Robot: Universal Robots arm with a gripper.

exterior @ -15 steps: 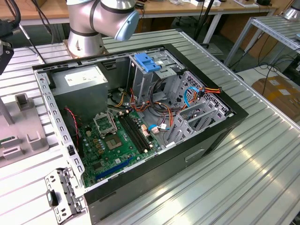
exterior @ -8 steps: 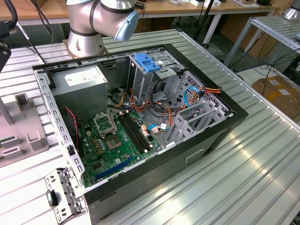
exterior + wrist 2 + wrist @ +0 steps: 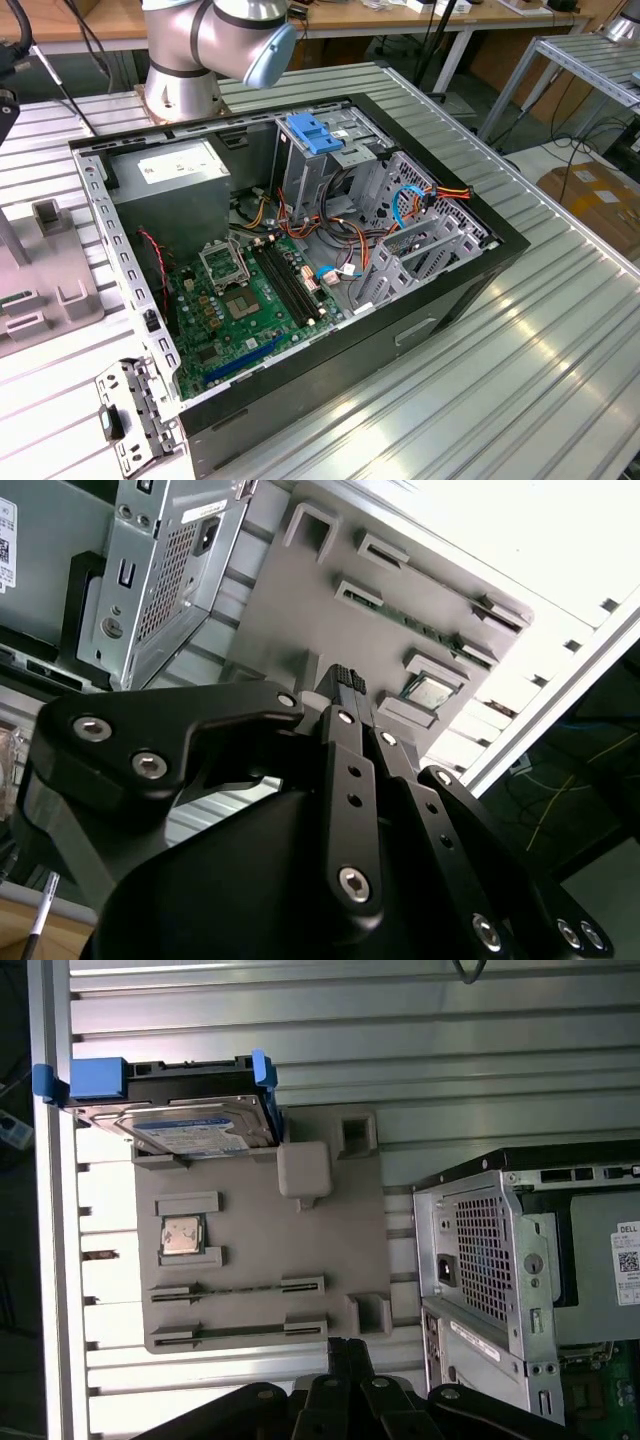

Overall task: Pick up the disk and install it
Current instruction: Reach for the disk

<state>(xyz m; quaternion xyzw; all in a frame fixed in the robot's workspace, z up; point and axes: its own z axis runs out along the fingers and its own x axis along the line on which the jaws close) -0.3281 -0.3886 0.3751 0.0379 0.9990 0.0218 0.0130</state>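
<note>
Closest to the lens in the second wrist view is the gripper (image 3: 343, 680), its black fingers pressed together with nothing between them, hanging above a grey holder plate (image 3: 300, 600). The first wrist view takes in the whole of that plate (image 3: 260, 1260). At one end sits the disk (image 3: 195, 1125), a flat silver-metal drive with a white label crossed by a blue band and blue plastic rails along its edges. Whether it lies flat or leans I cannot tell. Beside it on the plate is a small square processor chip (image 3: 182, 1235), and the clenched gripper (image 3: 345, 1345) is at the plate's opposite end, well apart from the disk. The exterior view brings the inside of the machine. From its left come the plate's edge (image 3: 40, 290) on the ribbed metal table (image 3: 520, 380), then the open computer case (image 3: 420, 330) with its grey power supply (image 3: 175, 175), green motherboard (image 3: 250, 310) and light-blue latch piece (image 3: 315, 133), with the arm (image 3: 215, 40) behind.
</note>
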